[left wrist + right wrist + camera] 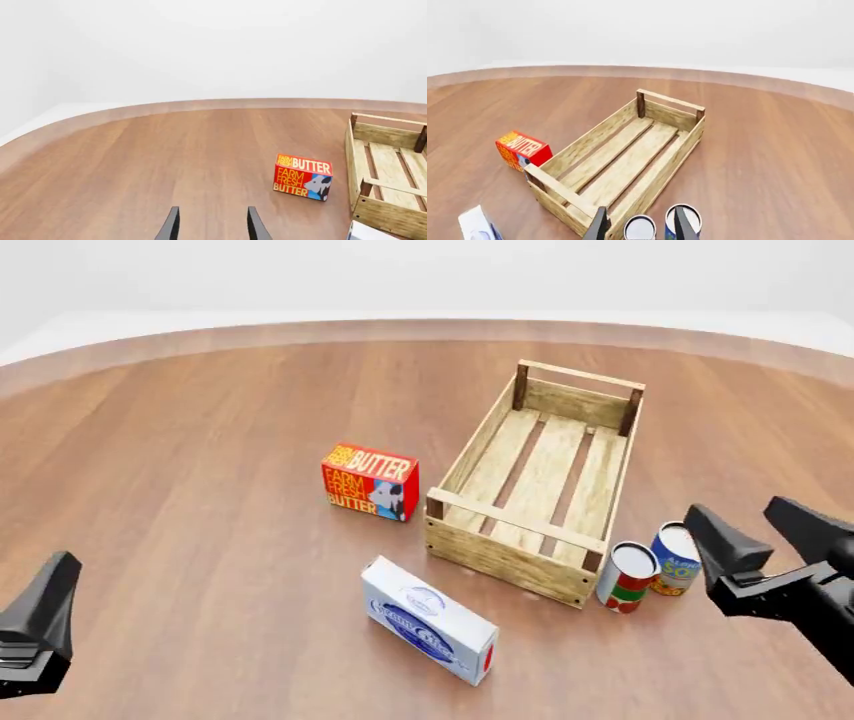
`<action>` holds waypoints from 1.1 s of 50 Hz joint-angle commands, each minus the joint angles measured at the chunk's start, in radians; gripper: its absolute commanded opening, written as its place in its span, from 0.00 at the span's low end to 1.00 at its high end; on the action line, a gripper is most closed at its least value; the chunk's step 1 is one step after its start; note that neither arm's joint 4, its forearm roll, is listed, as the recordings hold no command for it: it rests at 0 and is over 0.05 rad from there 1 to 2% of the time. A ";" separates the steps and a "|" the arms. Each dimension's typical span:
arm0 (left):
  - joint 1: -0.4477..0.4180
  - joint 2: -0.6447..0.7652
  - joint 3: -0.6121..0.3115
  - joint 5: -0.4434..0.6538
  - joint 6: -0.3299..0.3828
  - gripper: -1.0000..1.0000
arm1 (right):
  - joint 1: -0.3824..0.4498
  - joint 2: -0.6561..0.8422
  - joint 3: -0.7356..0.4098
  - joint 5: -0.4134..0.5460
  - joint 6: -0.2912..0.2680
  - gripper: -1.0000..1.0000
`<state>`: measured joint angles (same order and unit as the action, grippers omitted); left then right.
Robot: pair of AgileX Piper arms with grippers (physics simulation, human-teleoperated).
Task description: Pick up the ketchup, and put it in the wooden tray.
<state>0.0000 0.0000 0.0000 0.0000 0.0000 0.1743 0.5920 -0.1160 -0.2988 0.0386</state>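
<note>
The ketchup is out of view in all three views. The wooden tray [507, 558], a long crate of pale slats with darker corner posts, lies empty right of the table's middle; it also shows as the tray [390, 217] and the tray [594, 142]. My left gripper [213, 224] is open above bare table at the near left, seen as the left gripper [38, 628]. My right gripper [761, 535] is open at the near right, hovering beside two cans; its fingers frame one can by the tray's near corner.
A red butter box [371, 483] stands left of the tray. A white and blue box [430, 620] lies in front of it. A red-and-green can [625, 577] and a blue can [677, 558] stand at the tray's near right corner.
</note>
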 commanded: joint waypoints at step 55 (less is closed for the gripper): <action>0.000 0.000 0.000 0.000 0.000 1.00 | 0.608 0.693 -0.412 -0.102 0.039 1.00</action>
<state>0.0000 0.0000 0.0000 0.0000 0.0000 0.6920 1.1847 -0.4719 -0.3818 0.0781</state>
